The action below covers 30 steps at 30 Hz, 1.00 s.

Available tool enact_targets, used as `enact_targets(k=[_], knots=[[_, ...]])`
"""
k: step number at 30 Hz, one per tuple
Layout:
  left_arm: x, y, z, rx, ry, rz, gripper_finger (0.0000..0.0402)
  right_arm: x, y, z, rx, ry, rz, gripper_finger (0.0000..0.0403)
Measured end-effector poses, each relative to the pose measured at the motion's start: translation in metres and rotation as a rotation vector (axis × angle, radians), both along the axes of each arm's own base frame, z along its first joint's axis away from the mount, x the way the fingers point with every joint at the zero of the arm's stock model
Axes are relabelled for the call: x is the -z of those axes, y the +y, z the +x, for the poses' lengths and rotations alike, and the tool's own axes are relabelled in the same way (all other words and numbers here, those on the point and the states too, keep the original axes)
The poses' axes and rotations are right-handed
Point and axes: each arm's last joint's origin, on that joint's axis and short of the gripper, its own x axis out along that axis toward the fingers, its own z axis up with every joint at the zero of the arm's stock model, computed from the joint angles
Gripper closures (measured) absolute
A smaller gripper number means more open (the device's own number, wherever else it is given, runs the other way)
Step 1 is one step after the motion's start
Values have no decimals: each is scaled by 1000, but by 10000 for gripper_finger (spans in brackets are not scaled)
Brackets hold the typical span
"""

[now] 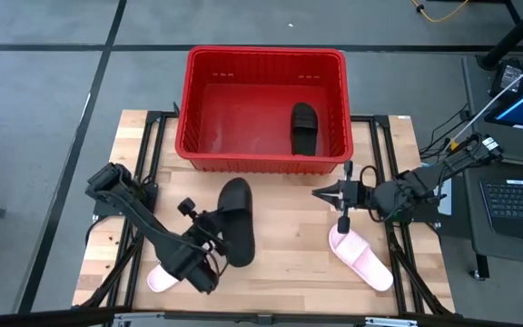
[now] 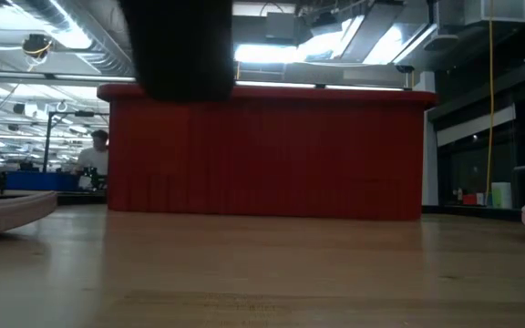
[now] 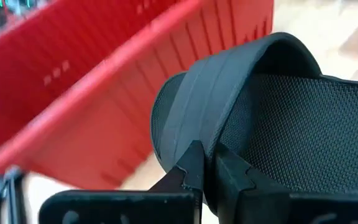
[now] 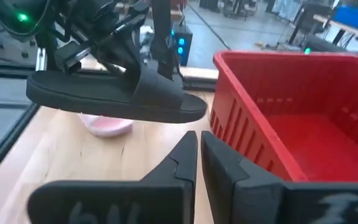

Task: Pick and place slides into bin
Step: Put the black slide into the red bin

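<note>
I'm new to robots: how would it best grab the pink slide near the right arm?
My guess: by the wide strap of the pink slide, coming straight down from above. It lies flat, sole down, on the table, so the raised strap is the one part thin enough to pinch. The right gripper is nearest.

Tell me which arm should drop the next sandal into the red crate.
Left: its gripper already holds a black slide sandal lifted near the ribbed red plastic crate; the right gripper holds nothing.

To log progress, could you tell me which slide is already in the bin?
One black slide, lying at the bin's right side; the other three are outside.
</note>
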Motion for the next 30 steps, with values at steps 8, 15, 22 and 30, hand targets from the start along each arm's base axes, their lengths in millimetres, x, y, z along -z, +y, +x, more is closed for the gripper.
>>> enact_targets(k=[8, 15, 22, 30], knots=[[-32, 27, 1, 12, -84, 113, 395, -13, 1, 2, -21, -89, -66, 377], [-43, 39, 1, 26, -71, 196, 395, -18, 1, 2, -25, -99, -83, 377], [-42, 57, 15, -4, 17, 191, 395, -19, 2, 2, -69, -96, -118, 393], [-44, 81, 42, 16, 137, 240, 395, -30, 6, 25, -104, -57, -123, 392]])
